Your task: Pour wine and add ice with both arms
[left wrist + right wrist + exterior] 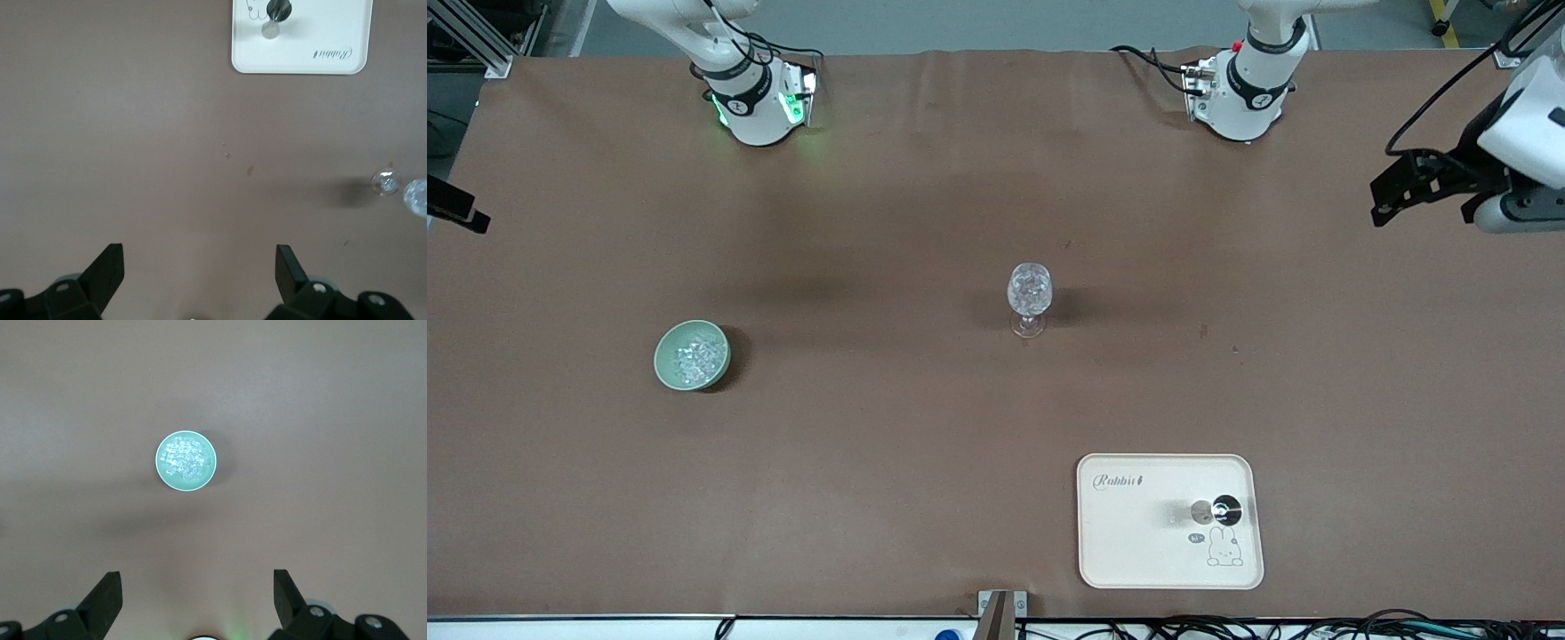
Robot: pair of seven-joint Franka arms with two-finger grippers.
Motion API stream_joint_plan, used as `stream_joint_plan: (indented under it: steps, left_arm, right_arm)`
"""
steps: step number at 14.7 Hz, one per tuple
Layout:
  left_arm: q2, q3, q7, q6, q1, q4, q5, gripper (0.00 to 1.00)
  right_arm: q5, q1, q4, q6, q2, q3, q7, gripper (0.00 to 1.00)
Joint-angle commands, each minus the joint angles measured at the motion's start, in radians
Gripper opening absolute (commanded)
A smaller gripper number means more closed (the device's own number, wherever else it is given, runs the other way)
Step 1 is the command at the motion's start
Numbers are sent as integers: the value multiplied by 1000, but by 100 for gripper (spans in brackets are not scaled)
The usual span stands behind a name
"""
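A brown table (925, 222) carries few things, well apart from one another. Toward the right arm's end sits a small green bowl (692, 355) heaped with the ice (698, 357), a pile of clear glinting cubes; the right wrist view looks straight down on that bowl with bare table all round it. Near the middle of the table stands a stemmed wine glass (1029, 298), upright, its bowl glinting as though it holds clear pieces, though what is in it cannot be told for certain. Nearer to the front camera and toward the left arm's end lies a cream tray (1129, 551) with rounded corners, printed with the word "Rabbit" in script and a small outline drawing of a rabbit; on it stands a small dark shiny cup seen from above, with its small round greyish foot showing just beside it. Nothing stands between the bowl, the glass and the tray. The left gripper (200, 267) hangs over bare table at the left arm's end, its fingers (108, 267) spread wide and holding nothing. The right gripper (198, 590) hangs high over the table with the bowl below it, its fingers (107, 593) also spread wide and empty.
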Motion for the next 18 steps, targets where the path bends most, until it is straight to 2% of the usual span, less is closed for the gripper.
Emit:
stream_joint_plan:
  steps: [1, 2, 3, 5, 8, 18]
  left_arm:
    - [-123, 63, 27, 75, -50, -166, -11, 100]
    - [-126, 67, 29, 75, -53, -168, -11, 100]
    - [-122, 65, 32, 75, -43, -164, -12, 100]
    - [-117, 63, 33, 71, -40, -151, -12, 100]
    - [-99, 65, 30, 69, -40, -125, -13, 100]
    - [-94, 62, 29, 63, -40, -124, -32, 100]
  right_arm:
    - [-9, -71, -23, -33, -53, 80, -14, 100]
    - [-9, -99, -26, -34, -56, 120, -15, 100]
    - [-9, -103, -36, -33, -65, 134, -15, 100]
    - [-8, -105, -78, -22, -96, 137, -14, 99]
    - [-6, -111, -79, -22, -96, 168, -15, 100]
    - [-6, -105, -70, 21, -76, 165, -14, 100]
